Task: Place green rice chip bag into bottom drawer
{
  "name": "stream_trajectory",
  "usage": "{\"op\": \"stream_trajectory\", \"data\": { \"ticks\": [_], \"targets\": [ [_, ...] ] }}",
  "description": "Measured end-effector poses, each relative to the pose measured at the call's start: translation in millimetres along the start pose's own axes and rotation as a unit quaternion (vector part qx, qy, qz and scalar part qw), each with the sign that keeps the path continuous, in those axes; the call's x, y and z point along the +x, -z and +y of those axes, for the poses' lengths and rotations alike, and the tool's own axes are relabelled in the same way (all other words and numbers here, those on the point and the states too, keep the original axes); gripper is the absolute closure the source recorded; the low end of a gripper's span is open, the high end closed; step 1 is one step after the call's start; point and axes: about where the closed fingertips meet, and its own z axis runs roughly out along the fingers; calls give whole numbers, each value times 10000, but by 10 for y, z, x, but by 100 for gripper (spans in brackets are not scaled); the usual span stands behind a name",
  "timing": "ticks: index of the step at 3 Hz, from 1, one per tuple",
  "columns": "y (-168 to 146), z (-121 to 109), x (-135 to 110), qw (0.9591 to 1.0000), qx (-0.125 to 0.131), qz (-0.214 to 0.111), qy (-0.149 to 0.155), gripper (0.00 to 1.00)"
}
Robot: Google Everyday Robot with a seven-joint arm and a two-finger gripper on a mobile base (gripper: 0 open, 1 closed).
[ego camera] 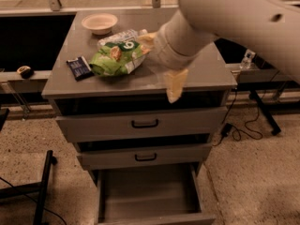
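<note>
The green rice chip bag (117, 57) lies on the grey cabinet top (201, 74), left of the middle, with its white logo patch facing up. My gripper (171, 81) hangs over the cabinet top just right of the bag, at the end of the big white arm (234, 18) that comes in from the upper right. It holds nothing that I can see. The bottom drawer (147, 196) is pulled open below and shows a plain grey inside.
A small dark blue packet (79, 68) lies left of the bag. A clear water bottle (123, 35) lies behind the bag and a tan bowl (99, 22) stands at the back. The two upper drawers (143, 123) are shut. A black stand leg (42, 186) is on the floor at left, cables (239, 130) at right.
</note>
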Motion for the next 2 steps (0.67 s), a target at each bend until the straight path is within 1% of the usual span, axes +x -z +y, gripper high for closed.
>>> {"op": "stream_trajectory", "data": {
  "ticks": [1, 2],
  "targets": [
    [-352, -393, -162, 9987, 103, -308, 395, 0],
    [-711, -692, -236, 9972, 95, -569, 485, 0]
  ]
}}
